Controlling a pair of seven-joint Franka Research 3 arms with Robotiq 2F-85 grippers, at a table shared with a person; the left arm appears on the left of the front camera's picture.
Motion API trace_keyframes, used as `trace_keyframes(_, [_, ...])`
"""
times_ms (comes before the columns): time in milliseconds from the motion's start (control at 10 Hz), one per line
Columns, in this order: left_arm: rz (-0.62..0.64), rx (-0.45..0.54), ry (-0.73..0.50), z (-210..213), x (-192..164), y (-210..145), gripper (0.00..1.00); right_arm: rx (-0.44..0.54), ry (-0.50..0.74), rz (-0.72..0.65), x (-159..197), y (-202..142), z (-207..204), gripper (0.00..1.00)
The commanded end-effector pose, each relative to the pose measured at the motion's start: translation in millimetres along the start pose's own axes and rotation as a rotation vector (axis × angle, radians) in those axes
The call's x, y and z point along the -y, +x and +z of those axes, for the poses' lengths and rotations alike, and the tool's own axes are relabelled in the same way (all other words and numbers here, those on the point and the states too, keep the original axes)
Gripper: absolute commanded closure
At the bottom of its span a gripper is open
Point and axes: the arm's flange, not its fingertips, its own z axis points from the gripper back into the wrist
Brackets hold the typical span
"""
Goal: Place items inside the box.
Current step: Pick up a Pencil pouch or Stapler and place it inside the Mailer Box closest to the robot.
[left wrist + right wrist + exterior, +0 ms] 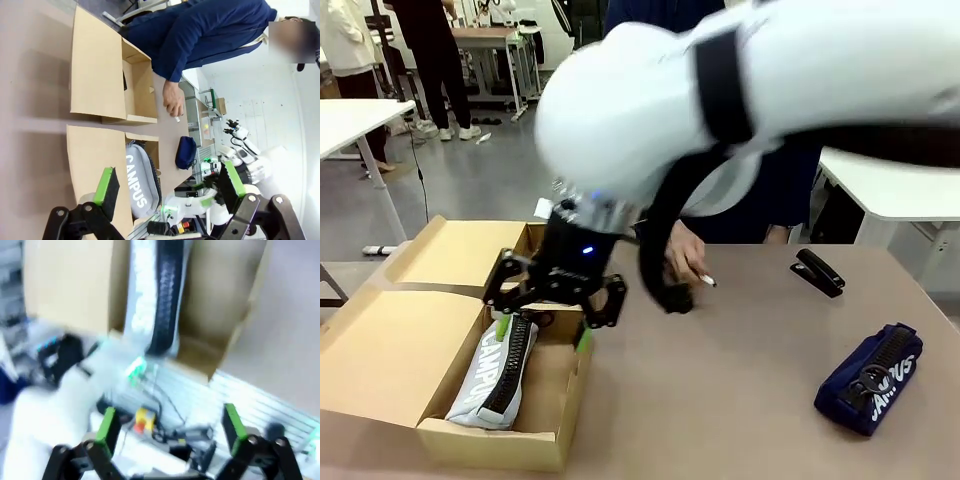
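The open cardboard box [490, 445] stands at the table's left. A light grey "CAMPUS" zip pouch [495, 378] lies inside it. My right gripper [543, 333] hangs open just above the pouch, holding nothing. In the blurred right wrist view the right gripper [170, 422] is open, with the pouch [145, 290] in the box [210, 300] beyond it. My left gripper [167, 182] is open and empty, off to the side of the box [95, 170] and pouch [137, 180]. A navy "CAMPUS" pouch [870, 378] and a black stapler [817, 272] lie at the right.
A person in a dark blue top stands at the far side; one hand [685, 260] rests on the table holding a white marker [706, 281]. The box's flap spreads to the left, and a second open box stands behind it. Bare table lies between the box and the navy pouch.
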Motion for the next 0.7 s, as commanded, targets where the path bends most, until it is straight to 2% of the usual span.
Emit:
trace_keyframes(0, [-0.019, 0.003, -0.014, -0.3, 0.0, -0.8, 0.0, -0.125, 0.148, 0.107, 63.5, -62.3, 47.6, 0.0])
trace_keyframes(100, [-0.019, 0.003, -0.014, -0.3, 0.0, -0.8, 0.0, -0.132, 0.236, 0.053, 82.6, -77.0, 51.4, 0.0])
trace_keyframes(200, [-0.019, 0.003, -0.014, -0.3, 0.0, -0.8, 0.0, -0.05, 0.079, 0.075, 14.6, -32.7, 29.2, 0.0])
trace_keyframes(400, [-0.019, 0.003, -0.014, -0.3, 0.0, -0.8, 0.0, -0.05, 0.079, 0.075, 14.6, -32.7, 29.2, 0.0])
trace_keyframes(500, [-0.019, 0.003, -0.014, -0.3, 0.0, -0.8, 0.0, -0.077, 0.149, 0.104, 36.5, -61.3, 46.8, 0.0])
trace_keyframes(600, [-0.019, 0.003, -0.014, -0.3, 0.0, -0.8, 0.0, -0.017, 0.275, 0.095, 70.7, -49.5, 73.8, 0.0])
